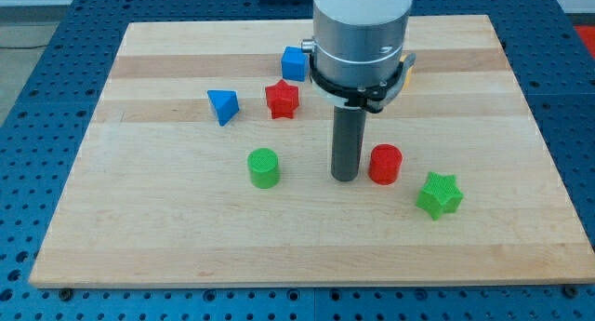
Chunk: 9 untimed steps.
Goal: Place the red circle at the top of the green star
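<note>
- Step in hand, as I judge it: nudging the red circle [385, 164] toward its place above the green star [439, 194]. The circle sits right of centre in the frame; the star lies just beside it, lower and further right, with a small gap between them.
- The circle is already up and left of the star, but not straight above it. So the job looks partly done.
- Next move, in my view: a short push toward the view's right, perhaps slightly up, so the circle ends directly over the star. Pushing too low risks knocking the star away.
- My tip [346, 179] rests on the board just left of the red circle, very close or touching; I cannot tell which. That side suits a rightward push.
- The rod stands upright, its grey housing filling the upper middle of the frame and hiding part of a yellow piece [407, 70] behind it.
- There is no gripper here, only the rod, so nothing opens or closes.
- Other blocks lie well apart: green cylinder [264, 167] left of centre, red star [282, 100], blue triangle [222, 106], blue cube [295, 63] in the upper part.
</note>
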Tool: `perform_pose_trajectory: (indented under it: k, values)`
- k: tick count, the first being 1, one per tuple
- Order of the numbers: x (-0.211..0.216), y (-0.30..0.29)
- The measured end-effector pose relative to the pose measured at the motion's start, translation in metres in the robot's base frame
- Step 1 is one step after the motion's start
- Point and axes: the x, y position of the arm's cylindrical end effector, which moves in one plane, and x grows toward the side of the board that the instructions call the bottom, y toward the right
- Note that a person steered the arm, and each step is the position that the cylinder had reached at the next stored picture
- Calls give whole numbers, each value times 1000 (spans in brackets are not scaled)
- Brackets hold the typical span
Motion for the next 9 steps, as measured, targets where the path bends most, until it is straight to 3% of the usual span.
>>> perform_pose_trajectory:
  k: [4,9]
  values:
    - [-10,40]
    - [13,36]
